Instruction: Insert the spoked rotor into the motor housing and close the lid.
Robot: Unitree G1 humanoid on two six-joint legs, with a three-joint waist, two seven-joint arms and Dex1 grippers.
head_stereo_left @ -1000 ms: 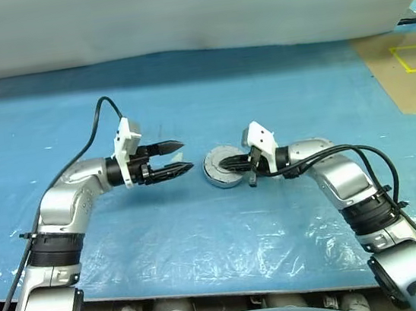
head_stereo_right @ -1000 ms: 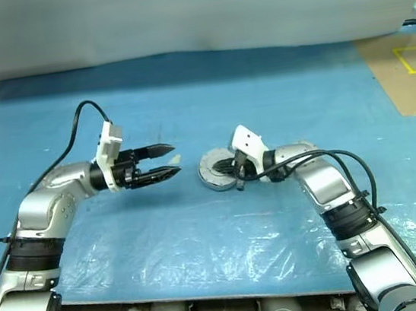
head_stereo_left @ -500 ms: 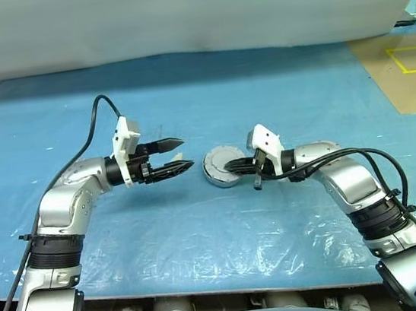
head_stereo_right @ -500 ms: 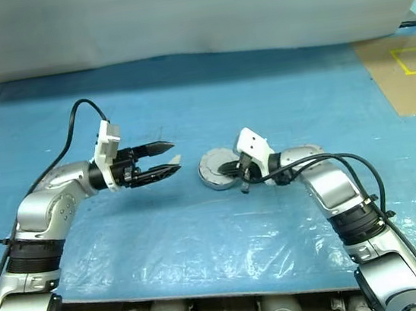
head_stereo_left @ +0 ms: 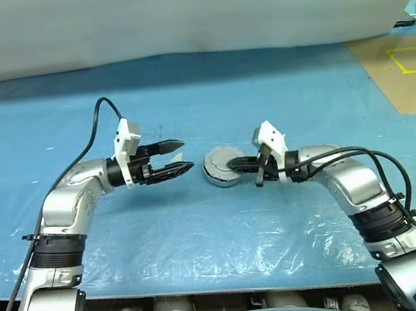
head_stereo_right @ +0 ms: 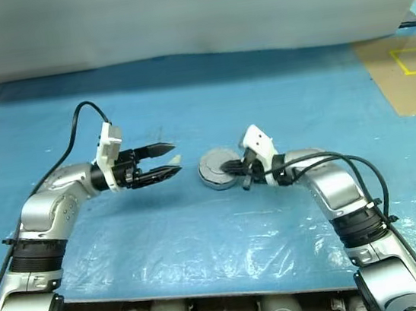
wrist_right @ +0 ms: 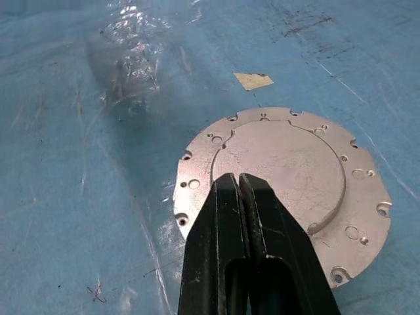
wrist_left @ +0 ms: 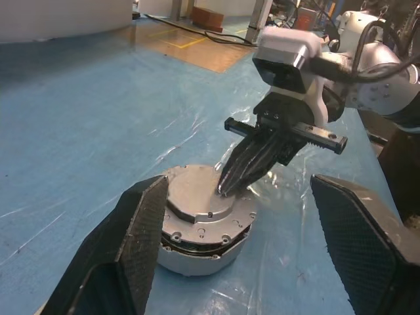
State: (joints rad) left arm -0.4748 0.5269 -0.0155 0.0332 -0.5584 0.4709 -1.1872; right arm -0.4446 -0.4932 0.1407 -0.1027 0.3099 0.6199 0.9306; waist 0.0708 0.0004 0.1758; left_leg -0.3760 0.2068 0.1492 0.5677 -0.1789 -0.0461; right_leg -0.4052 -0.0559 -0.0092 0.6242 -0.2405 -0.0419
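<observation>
Right wrist view is showing the right gripper (wrist_right: 239,190) with its two black fingers pressed flat together, holding nothing, their tips resting on the raised centre of the lid (wrist_right: 282,170), which is lying not fully seated on top of the motor housing (wrist_left: 200,246). Round and silver-grey, the lid is presenting a raised smooth centre disc inside a flange dotted with small holes. Blue plastic sheeting (head_stereo_left: 217,223) is covering the table under everything, wrinkling and glinting nearest the robot. Further out, the housing is sitting on the sheeting between the two arms, with the right gripper touching the lid from the right side. Left of it, the left gripper (head_stereo_left: 178,155) is hovering just beside the housing with its fingers spread wide and gripping nothing, pointing level toward the housing. A small pale scrap (wrist_right: 254,80) is lying on the sheeting just left of the housing. Beyond that, brown flooring with yellow tape (head_stereo_left: 414,59) is showing at the far right.
</observation>
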